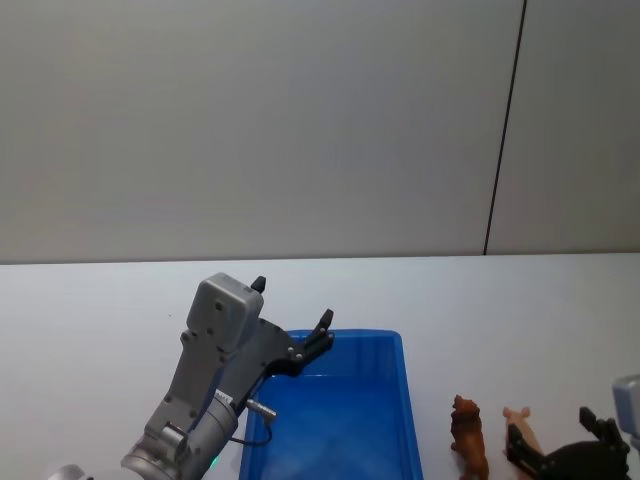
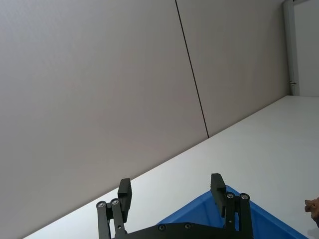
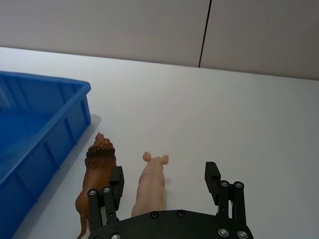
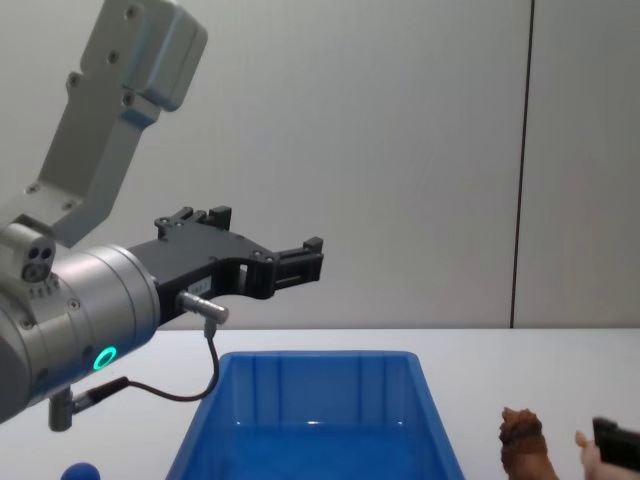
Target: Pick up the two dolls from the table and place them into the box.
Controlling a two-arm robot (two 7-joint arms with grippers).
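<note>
Head view first: where do the two arms stand against the blue box (image 1: 350, 420)?
— The left gripper (image 1: 291, 301) hangs above the box's left rim, toward its far corner. Its fingers are spread wide and hold nothing. The right gripper (image 1: 556, 430) sits low over the white table (image 1: 100, 300), to the right of the box and right at the two dolls.

And the dolls themselves?
— Both are on the table outside the box, on its right. The brown lion (image 1: 468, 430) stands nearer the box wall, close to it but apart. The pale pink pig (image 1: 518, 420) is just beside the lion, on the side away from the box.

Does the right wrist view show a grip?
— It shows the pincer spread and straddling the pig. One finger (image 3: 116, 181) sits in the gap between lion and pig. The other is on the pig's far side, with bare table between pad and toy. Whether the nearer pad touches the pig cannot be told.

Anything more from the chest view?
— The left gripper is held well above the box, and a small blue ball (image 4: 78, 470) lies on the table to the box's left.
</note>
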